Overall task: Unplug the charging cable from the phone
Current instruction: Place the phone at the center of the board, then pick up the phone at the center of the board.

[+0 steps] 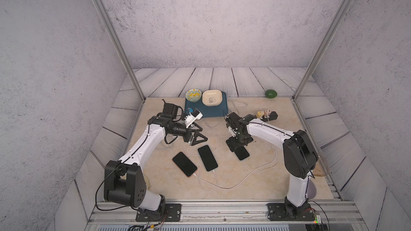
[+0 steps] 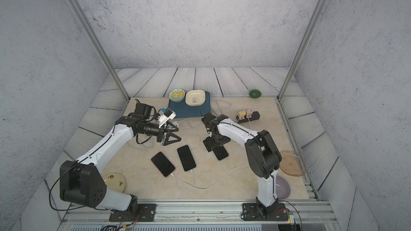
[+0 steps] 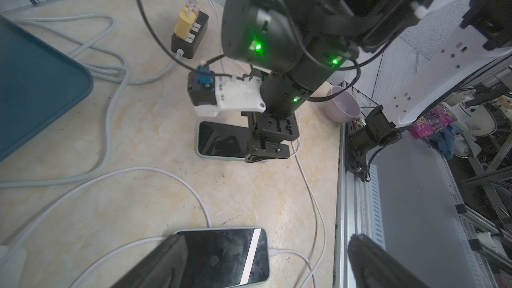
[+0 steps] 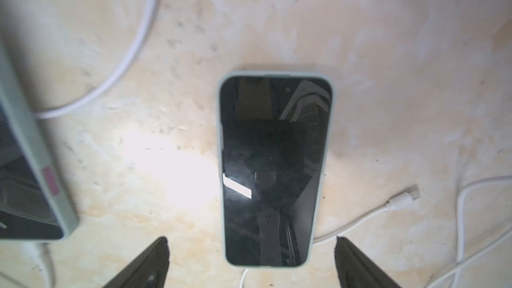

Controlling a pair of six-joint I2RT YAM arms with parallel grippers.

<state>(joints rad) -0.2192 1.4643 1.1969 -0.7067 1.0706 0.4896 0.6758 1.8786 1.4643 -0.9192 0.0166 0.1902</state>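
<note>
Three dark-screened phones lie on the beige table. My right gripper [image 4: 250,241] hangs open over the right phone [image 4: 274,170], its fingertips either side of the phone's near end and holding nothing. A loose white cable plug [image 4: 404,196] lies on the table beside this phone, apart from it. In both top views the middle phone [image 1: 207,157] and the left phone [image 1: 184,164] each have a white charging cable [image 1: 214,171] plugged in. My left gripper [image 3: 264,245] is open above the middle phone [image 3: 227,256].
White cables loop across the table to a black power strip [image 1: 270,115] with chargers. A blue tray [image 1: 213,113] holds two bowls at the back. A green fruit [image 1: 271,93], a purple bowl [image 2: 282,186] and plates [image 2: 114,180] sit near the edges.
</note>
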